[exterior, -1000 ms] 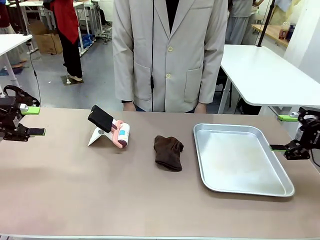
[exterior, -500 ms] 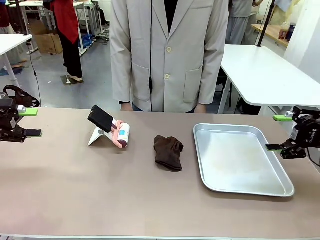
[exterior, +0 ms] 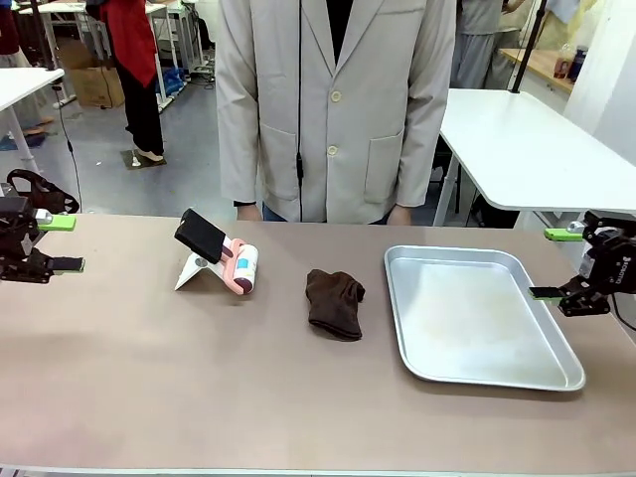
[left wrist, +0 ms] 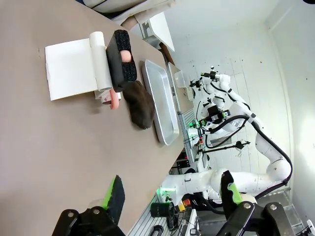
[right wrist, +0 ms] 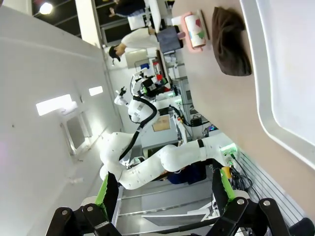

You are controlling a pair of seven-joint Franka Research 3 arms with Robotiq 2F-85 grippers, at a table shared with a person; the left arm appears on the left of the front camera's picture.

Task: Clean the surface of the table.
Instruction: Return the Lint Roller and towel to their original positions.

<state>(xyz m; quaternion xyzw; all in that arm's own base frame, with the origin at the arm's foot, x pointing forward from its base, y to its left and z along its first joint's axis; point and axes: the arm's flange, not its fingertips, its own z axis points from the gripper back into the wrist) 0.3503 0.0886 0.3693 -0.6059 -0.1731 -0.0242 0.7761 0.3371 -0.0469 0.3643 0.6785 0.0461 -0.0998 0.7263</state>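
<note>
With both grippers spread apart and empty (left gripper (exterior: 48,243), right gripper (exterior: 558,263)), the table (exterior: 149,388) spans the foreground, rigid and smooth, so likely grasp the soft, dark brown cloth (exterior: 335,303) by its bunched middle.

Robotics lab, w/ a shop-floor feel. Two white robot arms bolted at the near side of a brown table (exterior: 149,388), a person in a pale lab-type coat (exterior: 336,109) standing at the far edge, watching. Test props laid out on top: metal tray (exterior: 556,380), dark cloth (exterior: 334,303), lint roller (exterior: 242,269) w/ a small white stand (exterior: 192,273). Behind, far left & right: white-topped worktables (exterior: 527,149), cardboard box (exterior: 96,85) on a grey floor, cables hanging from a pole, another person walking about. Wrist views show bare white walls, strip lights, aluminium-profile framing under the arm bases w/ status lamps & wiring.
</note>
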